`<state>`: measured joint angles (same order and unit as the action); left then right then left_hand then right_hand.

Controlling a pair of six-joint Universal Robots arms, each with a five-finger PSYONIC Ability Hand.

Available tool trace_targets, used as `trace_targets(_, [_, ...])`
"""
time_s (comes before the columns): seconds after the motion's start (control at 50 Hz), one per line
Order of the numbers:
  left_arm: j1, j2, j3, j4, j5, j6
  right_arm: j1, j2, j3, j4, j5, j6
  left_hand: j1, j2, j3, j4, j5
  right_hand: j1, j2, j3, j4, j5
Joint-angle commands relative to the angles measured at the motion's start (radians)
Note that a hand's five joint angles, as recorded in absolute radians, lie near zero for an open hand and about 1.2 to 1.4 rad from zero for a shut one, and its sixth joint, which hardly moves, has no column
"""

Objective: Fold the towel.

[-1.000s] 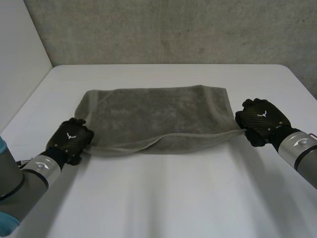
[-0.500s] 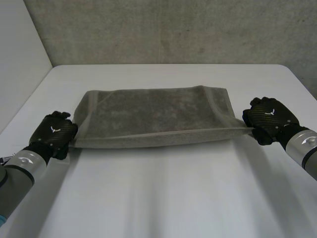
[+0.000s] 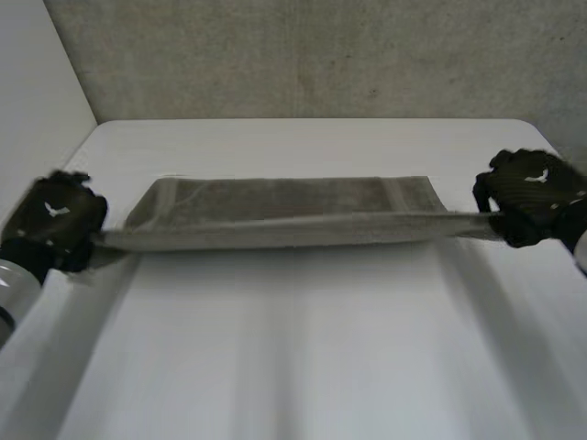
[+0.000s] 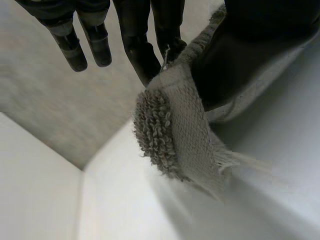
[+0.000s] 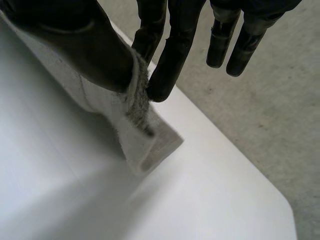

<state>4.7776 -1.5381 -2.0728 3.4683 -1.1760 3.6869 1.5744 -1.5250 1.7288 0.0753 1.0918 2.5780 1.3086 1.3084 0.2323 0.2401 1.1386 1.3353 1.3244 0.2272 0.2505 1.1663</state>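
A grey towel is stretched taut between my two hands above the white table. Its near edge is lifted and its far edge lies further back on the table. My left hand pinches the towel's near left corner between thumb and fingers. At the other end, my right hand pinches the near right corner in the same way, thumb against fingers.
A rough grey wall runs behind the table's far edge. A pale wall stands at the left. The table's right far corner is rounded.
Both hands have moved outward and upward, pulling the towel's near edge taut and off the table. The left hand closed on its corner during this time.
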Motion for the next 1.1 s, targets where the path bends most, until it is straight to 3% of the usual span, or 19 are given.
trace_targets(0.02, [0.025, 0.212, -0.015, -0.023, 0.002, -0.064, -0.071, -0.162, -0.052, 0.145, -0.070, 0.002, 0.088, 0.088, -0.058, -0.066, 0.083, 0.061, 0.072, -0.053, -0.076, 0.055])
trace_targets(0.22, [0.018, 0.196, -0.001, -0.037, 0.004, -0.070, -0.114, -0.159, -0.098, 0.189, -0.135, -0.009, 0.088, 0.088, -0.058, -0.066, 0.083, 0.061, 0.072, -0.053, -0.076, 0.055])
trace_targets(0.4, [-0.024, -0.118, 0.153, -0.021, -0.001, -0.064, -0.102, 0.109, -0.208, 0.178, -0.133, -0.015, 0.088, 0.088, -0.058, -0.066, 0.083, 0.061, 0.072, -0.053, -0.076, 0.055])
trace_targets(0.56, [-0.057, -0.373, 0.373, -0.034, -0.010, -0.064, 0.006, 0.335, -0.385, 0.162, -0.101, -0.055, 0.088, 0.088, -0.058, -0.066, 0.083, 0.061, 0.072, -0.053, -0.076, 0.055])
trace_targets(0.74, [-0.100, -0.572, 0.580, -0.037, -0.013, -0.058, 0.061, 0.521, -0.511, 0.041, -0.018, -0.058, -0.264, -0.263, -0.058, -0.066, -0.268, 0.061, 0.072, -0.053, -0.076, 0.055])
trace_targets(0.86, [-0.113, -0.649, 0.652, -0.038, -0.013, -0.056, 0.090, 0.626, -0.598, 0.023, 0.014, -0.058, -0.355, -0.355, -0.058, -0.066, -0.360, 0.061, 0.072, -0.053, -0.076, 0.055])
trace_targets(0.9, [-0.123, -0.691, 0.686, -0.041, -0.014, -0.056, 0.092, 0.647, -0.615, 0.023, 0.019, -0.058, -0.513, -0.513, -0.058, -0.066, -0.518, 0.061, 0.072, -0.053, -0.076, 0.055])
trace_targets(1.1, [-0.142, -0.777, 0.761, -0.061, -0.053, 0.004, 0.101, 0.752, -0.673, -0.031, 0.031, -0.056, -0.575, -0.575, -0.058, -0.066, -0.580, 0.061, 0.072, -0.053, -0.076, 0.055])
